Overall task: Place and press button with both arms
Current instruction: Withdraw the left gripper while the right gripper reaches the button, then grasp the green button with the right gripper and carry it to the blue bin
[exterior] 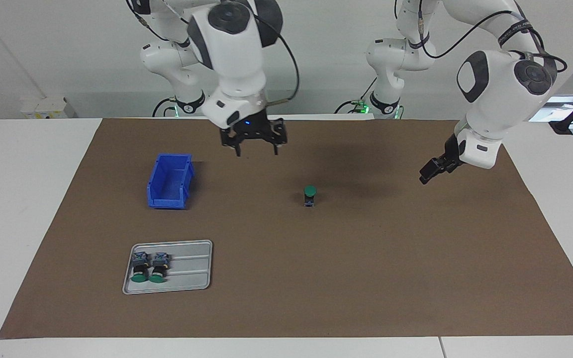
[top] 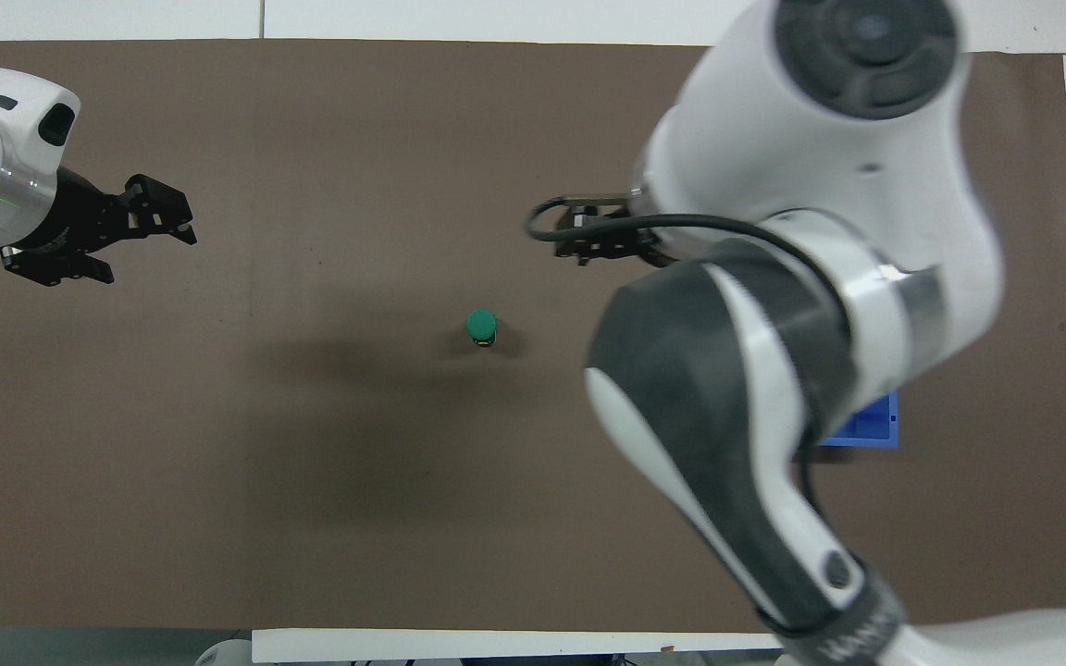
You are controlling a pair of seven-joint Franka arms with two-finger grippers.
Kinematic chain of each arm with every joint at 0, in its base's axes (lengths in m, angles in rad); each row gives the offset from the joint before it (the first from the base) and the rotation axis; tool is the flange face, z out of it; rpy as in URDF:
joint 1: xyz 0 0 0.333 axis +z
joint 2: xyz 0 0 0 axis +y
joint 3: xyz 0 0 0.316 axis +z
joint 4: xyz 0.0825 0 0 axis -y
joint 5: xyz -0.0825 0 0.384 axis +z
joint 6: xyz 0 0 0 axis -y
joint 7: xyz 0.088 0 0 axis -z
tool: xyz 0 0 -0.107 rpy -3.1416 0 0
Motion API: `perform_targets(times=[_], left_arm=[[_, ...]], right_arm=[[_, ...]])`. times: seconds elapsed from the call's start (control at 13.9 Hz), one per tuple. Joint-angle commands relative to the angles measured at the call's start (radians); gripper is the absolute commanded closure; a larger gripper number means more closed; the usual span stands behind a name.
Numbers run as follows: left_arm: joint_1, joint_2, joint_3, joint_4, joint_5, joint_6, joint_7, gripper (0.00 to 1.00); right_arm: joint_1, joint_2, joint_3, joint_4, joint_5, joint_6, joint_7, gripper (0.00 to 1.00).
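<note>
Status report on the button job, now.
Left gripper open, up over bare mat. Right gripper open, raised beside the blue bin. Button upright mid-mat, untouched. Nothing in the way.

Overhead, right arm [top: 774,370] hides most of blue bin [top: 866,427], lower right; we cannot see the tray.

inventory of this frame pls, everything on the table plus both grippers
button: 1, green cap, upright on the mat mid-table, nothing touching it
spare buttons: 2, green caps, lying side by side in the tray
tray: 1, grey, toward the right arm's end, farther from the robots than the bin
bin: 1, blue, toward the right arm's end
mat: 1, brown, covers the table
right gripper: open, raised over the mat between bin and button
left gripper: open, raised over the left arm's end
</note>
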Motion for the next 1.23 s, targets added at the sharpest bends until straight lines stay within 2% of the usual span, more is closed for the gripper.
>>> perform_targets(times=[0.0,0.14,0.36,0.58,0.79,1.01,1.08,1.15], left_arm=[[0.017,-0.042,-0.010,0.008,0.051,-0.094,0.073,0.00],[0.017,-0.067,-0.010,0.022,0.103,-0.152,0.107,0.00],[0.024,-0.052,-0.008,0.154,0.106,-0.294,0.121,0.00],[0.024,-0.049,-0.008,0.229,0.106,-0.374,0.122,0.00],[0.027,-0.040,-0.007,0.271,0.105,-0.440,0.177,0.00],[0.074,-0.047,-0.008,0.262,0.102,-0.428,0.228,0.00],[0.079,-0.050,-0.008,0.254,0.103,-0.425,0.228,0.00],[0.079,-0.052,-0.008,0.249,0.103,-0.427,0.226,0.00]], right_arm=[[0.057,0.140,-0.003,0.046,-0.014,0.141,0.055,0.01],[0.091,0.178,-0.003,0.013,-0.053,0.194,0.055,0.01],[0.104,0.189,-0.003,-0.059,-0.060,0.246,0.093,0.01],[0.115,0.178,-0.003,-0.165,-0.057,0.314,0.092,0.02],[0.127,0.184,-0.003,-0.198,-0.051,0.337,0.099,0.20],[0.130,0.184,-0.003,-0.201,-0.051,0.329,0.098,0.46],[0.129,0.184,-0.003,-0.201,-0.051,0.326,0.095,0.60],[0.126,0.184,-0.001,-0.198,-0.051,0.324,0.093,0.78]])
